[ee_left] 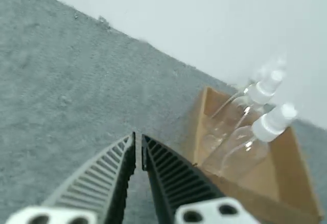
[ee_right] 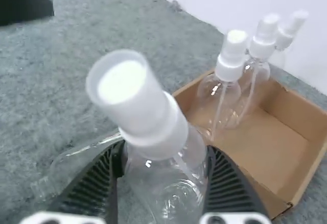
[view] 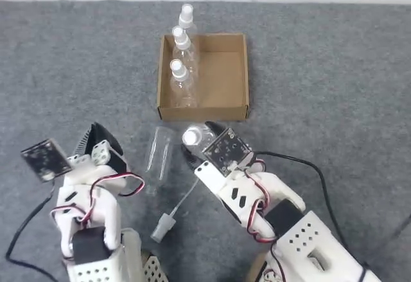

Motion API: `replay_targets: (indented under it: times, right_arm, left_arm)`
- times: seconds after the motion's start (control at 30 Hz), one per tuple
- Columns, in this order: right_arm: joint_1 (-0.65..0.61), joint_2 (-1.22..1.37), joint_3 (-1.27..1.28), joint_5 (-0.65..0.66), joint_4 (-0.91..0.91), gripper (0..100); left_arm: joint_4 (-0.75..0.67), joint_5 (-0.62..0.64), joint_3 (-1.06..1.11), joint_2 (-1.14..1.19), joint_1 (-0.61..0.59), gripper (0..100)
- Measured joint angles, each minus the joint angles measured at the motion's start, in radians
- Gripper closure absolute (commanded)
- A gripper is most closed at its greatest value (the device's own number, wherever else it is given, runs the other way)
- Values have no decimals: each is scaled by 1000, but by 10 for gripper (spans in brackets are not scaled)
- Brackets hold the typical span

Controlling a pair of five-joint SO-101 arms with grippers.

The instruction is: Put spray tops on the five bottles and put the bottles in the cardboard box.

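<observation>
My right gripper is shut on a clear bottle with a white spray top on it, held just in front of the cardboard box. Two capped bottles stand inside the box along its left wall. A third capped bottle is at the far left corner; whether it is inside I cannot tell. An uncapped bottle lies on the carpet. A loose spray top lies nearer me. My left gripper is shut and empty.
Grey carpet covers the table. The right half of the box floor is bare. A cable trails from the right arm. A pale wall runs behind the box.
</observation>
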Motion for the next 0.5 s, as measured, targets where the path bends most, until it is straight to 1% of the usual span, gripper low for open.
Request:
replay_targets:
  times: [0.13,0.23,0.4,0.5]
  right_arm:
    - [21,0,-84,-5,112,992]
    - [48,0,-143,-41,192,992]
    - [106,0,-180,-57,209,992]
    - [114,0,-193,-58,212,992]
  left_arm:
    - [-63,-91,58,0,-9,988]
    - [-124,-110,95,0,-14,988]
    - [-166,-120,109,0,-12,988]
    - [-170,-120,109,0,-12,987]
